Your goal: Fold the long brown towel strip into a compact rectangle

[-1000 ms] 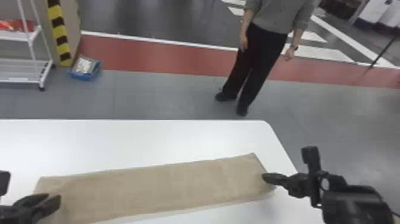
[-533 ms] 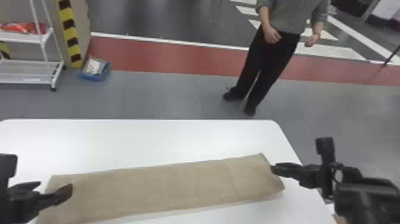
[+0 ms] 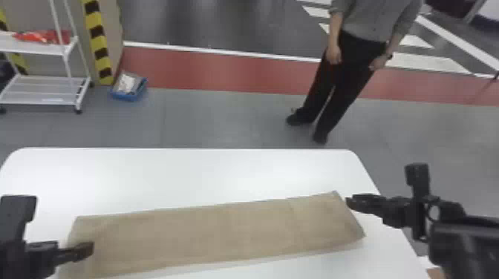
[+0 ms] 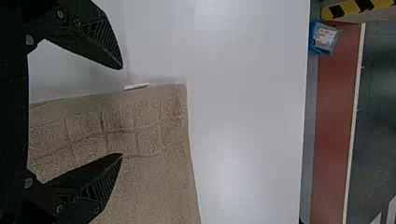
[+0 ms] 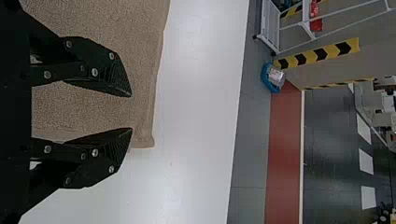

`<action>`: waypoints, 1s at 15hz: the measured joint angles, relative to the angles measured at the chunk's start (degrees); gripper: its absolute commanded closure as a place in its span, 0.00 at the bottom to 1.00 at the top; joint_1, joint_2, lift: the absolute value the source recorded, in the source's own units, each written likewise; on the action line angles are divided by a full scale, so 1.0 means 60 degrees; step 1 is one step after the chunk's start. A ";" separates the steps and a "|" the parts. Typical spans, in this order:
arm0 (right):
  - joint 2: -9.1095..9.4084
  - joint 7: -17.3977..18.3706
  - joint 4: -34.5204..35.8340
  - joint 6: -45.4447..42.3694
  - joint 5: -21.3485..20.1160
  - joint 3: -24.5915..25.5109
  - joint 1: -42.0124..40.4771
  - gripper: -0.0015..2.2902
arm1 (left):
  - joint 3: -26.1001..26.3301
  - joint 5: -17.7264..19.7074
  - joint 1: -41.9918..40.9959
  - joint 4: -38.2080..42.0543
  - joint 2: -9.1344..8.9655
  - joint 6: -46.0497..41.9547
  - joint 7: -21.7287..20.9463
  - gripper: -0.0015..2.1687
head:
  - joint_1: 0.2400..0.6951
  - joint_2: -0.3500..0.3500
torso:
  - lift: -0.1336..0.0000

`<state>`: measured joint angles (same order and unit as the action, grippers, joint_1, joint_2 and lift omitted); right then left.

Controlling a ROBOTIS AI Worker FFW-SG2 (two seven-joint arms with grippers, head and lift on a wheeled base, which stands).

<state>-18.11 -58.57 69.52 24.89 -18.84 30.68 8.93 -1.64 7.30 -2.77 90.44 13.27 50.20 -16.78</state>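
Grey floor [image 3: 215,118] with a red stripe [image 3: 222,74] runs behind a white tabletop [image 3: 185,174], and there's a cart [image 3: 44,92] past its far left corner. Head view's got the brown towel strip [image 3: 208,237] stretched out lengthwise, right end close to the tabletop's right edge. Left gripper [image 3: 87,250] is over the left end, right gripper [image 3: 351,204] by the other. Left wrist view adds the towel's blocky pattern and a little white tag [image 4: 136,86] at its edge; jaws spread wide. Right wrist view: jaws spread too, towel corner just past the tips.
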 measured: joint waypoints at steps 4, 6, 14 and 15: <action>-0.0027 -0.0115 -0.0001 -0.0138 0.0048 0.0143 -0.0061 0.33 | 0.0022 -0.0171 0.0243 -0.0423 0.0001 0.0005 -0.0056 0.13 | 1.00 0.16 | 1.00; -0.0050 -0.0128 -0.0008 -0.0225 0.0049 0.0226 -0.0090 0.33 | 0.0041 -0.0191 0.0370 -0.0597 0.0001 0.0005 -0.0086 0.22 | 1.00 0.16 | 1.00; -0.0073 -0.0126 -0.0091 -0.0340 0.0042 0.0170 -0.0038 0.33 | 0.0201 -0.0350 0.0506 -0.0653 0.0001 0.0004 -0.0182 0.63 | 1.00 0.15 | 1.00; -0.0072 -0.0126 -0.0092 -0.0345 0.0038 0.0151 -0.0038 0.33 | 0.0195 -0.0324 0.0506 -0.0640 -0.0001 0.0004 -0.0212 0.63 | 1.00 0.15 | 1.00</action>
<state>-18.54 -59.33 68.97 22.82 -18.62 31.59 8.70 -0.47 5.36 0.27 86.61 13.26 50.23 -18.05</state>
